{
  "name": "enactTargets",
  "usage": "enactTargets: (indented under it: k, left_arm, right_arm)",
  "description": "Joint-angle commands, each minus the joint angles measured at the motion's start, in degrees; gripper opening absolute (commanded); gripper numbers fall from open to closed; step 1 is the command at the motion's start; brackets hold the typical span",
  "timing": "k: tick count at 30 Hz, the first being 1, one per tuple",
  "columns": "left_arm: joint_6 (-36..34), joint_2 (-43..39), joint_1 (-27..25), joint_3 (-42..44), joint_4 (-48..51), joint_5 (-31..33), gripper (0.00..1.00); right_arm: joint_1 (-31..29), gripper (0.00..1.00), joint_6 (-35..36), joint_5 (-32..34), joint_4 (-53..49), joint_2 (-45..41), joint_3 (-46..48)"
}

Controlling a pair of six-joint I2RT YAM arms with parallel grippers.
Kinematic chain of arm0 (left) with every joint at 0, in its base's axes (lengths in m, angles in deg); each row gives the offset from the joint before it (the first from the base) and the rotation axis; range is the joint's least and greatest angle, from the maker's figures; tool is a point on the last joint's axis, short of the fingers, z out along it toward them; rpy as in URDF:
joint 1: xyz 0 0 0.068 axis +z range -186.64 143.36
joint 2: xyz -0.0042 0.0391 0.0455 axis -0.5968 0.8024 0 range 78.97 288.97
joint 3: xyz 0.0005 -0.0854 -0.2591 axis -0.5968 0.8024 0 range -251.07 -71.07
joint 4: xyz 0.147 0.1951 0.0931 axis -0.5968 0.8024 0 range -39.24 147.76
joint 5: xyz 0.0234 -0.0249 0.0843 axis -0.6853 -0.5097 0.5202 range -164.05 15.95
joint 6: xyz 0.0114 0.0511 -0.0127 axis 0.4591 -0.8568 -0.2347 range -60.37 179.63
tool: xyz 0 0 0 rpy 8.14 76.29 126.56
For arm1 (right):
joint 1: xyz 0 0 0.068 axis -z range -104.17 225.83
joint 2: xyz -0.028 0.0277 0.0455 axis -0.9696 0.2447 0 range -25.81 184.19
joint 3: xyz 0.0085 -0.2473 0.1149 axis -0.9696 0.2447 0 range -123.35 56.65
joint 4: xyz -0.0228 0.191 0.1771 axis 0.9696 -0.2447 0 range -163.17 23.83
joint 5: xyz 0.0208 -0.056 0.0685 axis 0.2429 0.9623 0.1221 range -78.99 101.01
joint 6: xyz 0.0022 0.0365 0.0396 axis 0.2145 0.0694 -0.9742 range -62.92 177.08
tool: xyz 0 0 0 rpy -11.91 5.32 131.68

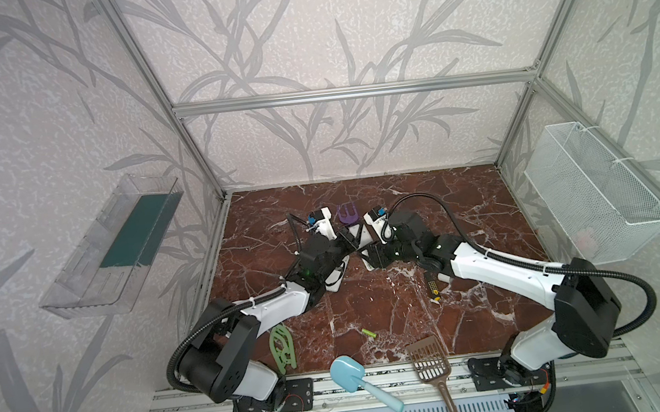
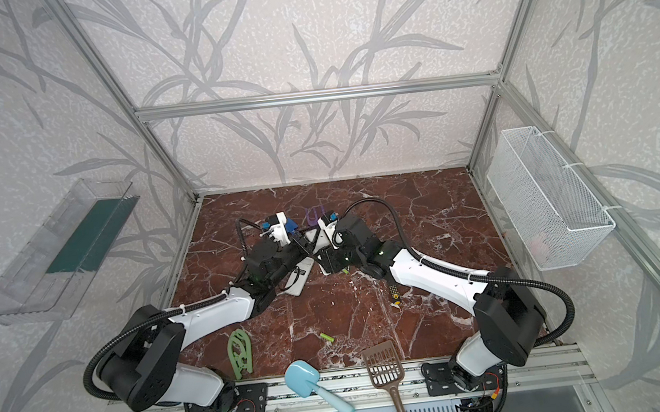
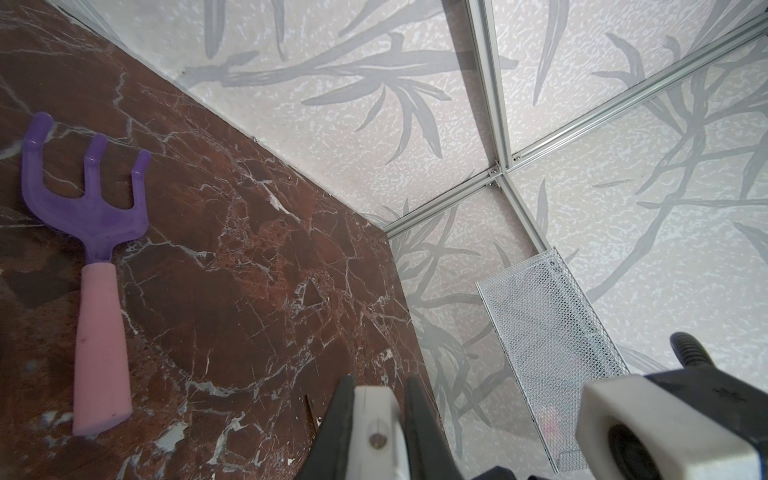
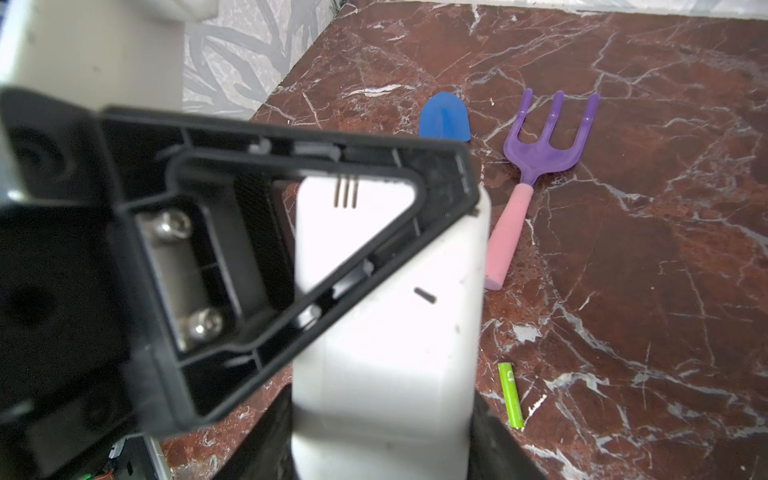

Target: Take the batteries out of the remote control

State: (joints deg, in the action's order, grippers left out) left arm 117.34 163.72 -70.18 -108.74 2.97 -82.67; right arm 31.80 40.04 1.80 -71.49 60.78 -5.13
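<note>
Red marble counter (image 1: 486,199), leafy wallpaper, pretty cluttered. Left tool (image 3: 379,384) is clamped on the white remote (image 4: 386,332) at its end. The right tool (image 4: 382,415) straddles its body, can't tell if it's pinching. One battery (image 4: 511,395) lies just beside it, another cell (image 1: 369,332) near the front edge. Light, stiff, slick, they'll roll, so I'd pinch mid-barrel.
</note>
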Motion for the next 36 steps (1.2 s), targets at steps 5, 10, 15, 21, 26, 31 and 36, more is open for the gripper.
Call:
enactTargets:
  k: [5, 10, 15, 21, 26, 31, 36]
  left_arm:
    - [0.94, -1.49, 1.78, 1.17, -1.52, -0.54, 0.63]
    - [2.35, -5.97, 7.84, 3.9, 1.99, -2.71, 0.8]
    - [-3.56, -13.81, 9.81, -0.2, 23.28, -0.08, 0.83]
    - [-10.78, -21.04, 9.92, -4.29, 37.9, 4.55, 0.83]
    - [-11.67, -23.25, 9.9, -3.91, 39.83, 5.94, 0.83]
    - [-11.83, -22.44, 9.91, -3.66, 40.16, 5.21, 0.83]
    - [-11.99, -22.44, 9.98, -3.0, 39.15, 5.02, 0.83]
  right_arm:
    - [-0.09, 0.27, 19.82, -6.46, -3.87, -0.05, -0.89]
    - [0.0, 0.27, 34.76, -10.44, -11.55, -0.31, -1.18]
    - [-0.08, 0.29, 43.23, -10.95, -19.94, 3.94, -4.05]
    - [-1.2, 0.31, 49.22, -11.18, -22.27, 8.52, -3.68]
    - [-2.45, 0.32, 52.63, -9.97, -26.28, 14.45, -6.25]
    - [-4.59, 0.34, 55.51, -7.86, -29.34, 19.02, -8.54]
    - [-4.88, 0.36, 57.47, -6.77, -30.14, 21.36, -9.83]
